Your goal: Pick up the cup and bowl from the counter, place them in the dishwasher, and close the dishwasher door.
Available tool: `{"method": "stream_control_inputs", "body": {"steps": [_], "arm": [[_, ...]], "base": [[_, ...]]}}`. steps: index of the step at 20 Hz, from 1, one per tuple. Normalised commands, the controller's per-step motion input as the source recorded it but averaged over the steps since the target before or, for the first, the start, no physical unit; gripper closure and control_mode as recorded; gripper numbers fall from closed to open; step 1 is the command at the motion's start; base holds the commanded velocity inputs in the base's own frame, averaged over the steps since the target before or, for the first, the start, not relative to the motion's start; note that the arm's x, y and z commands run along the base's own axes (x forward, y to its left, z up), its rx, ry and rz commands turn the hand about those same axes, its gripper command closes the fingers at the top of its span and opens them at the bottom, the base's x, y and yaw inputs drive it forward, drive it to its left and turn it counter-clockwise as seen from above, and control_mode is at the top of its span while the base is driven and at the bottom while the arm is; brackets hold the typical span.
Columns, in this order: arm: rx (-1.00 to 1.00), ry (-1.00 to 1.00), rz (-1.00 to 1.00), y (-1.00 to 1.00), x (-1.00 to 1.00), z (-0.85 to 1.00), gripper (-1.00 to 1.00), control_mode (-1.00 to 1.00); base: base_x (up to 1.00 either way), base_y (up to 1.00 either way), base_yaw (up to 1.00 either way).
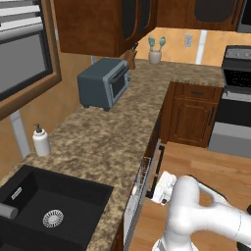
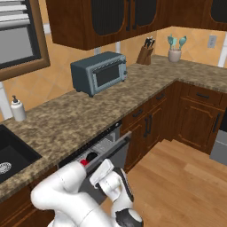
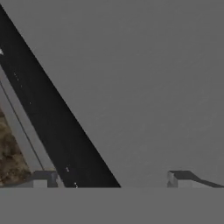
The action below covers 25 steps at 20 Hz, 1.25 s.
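The dishwasher door [image 2: 118,154] stands tilted, nearly shut, under the counter [image 2: 75,119]. Through the gap at its top I see the white wire rack [image 2: 98,147] with the red cup [image 2: 83,162] and the dark bowl [image 2: 91,156] inside. My gripper [image 2: 96,181] is open and faces the door's outer side, close against it. In the hand view the grey door panel [image 3: 144,78] sits right ahead, crossed by the black bar handle [image 3: 48,122], and my gripper [image 3: 113,180] holds nothing. From the left, the gripper [image 1: 154,192] is beside the handle [image 1: 158,167].
A grey toaster oven [image 1: 104,83] stands on the counter [image 1: 108,137]. The black sink [image 1: 49,206] and white soap dispenser [image 1: 41,141] are at the left. The oven range [image 1: 235,103] is at the far right. Wooden floor [image 2: 177,177] lies open to the right of the arm.
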Motion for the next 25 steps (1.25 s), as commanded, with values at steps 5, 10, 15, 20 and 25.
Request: {"method": "stream_control_inputs", "body": {"steps": [5, 10, 15, 20, 25], "arm": [[0.18, -0.11, 0.19, 0.93, 0.58, -0.72, -1.00, -1.00], [0.33, -0.26, 0.14, 1.00, 0.69, -0.76, -1.00, -1.00], [0.48, -0.23, 0.08, 0.95, 0.51, -0.94, -1.00, -1.00], [0.56, -0.28, 0.02, 0.83, 0.39, -0.83, -1.00, -1.00], [0.18, -0.27, 0.00, 0.84, 0.69, -0.34, -1.00, -1.00]], "base": [[0.00, 0.00, 0.00], [0.00, 0.00, 0.00], [0.00, 0.00, 0.00], [0.00, 0.00, 0.00], [0.00, 0.00, 0.00]]}}
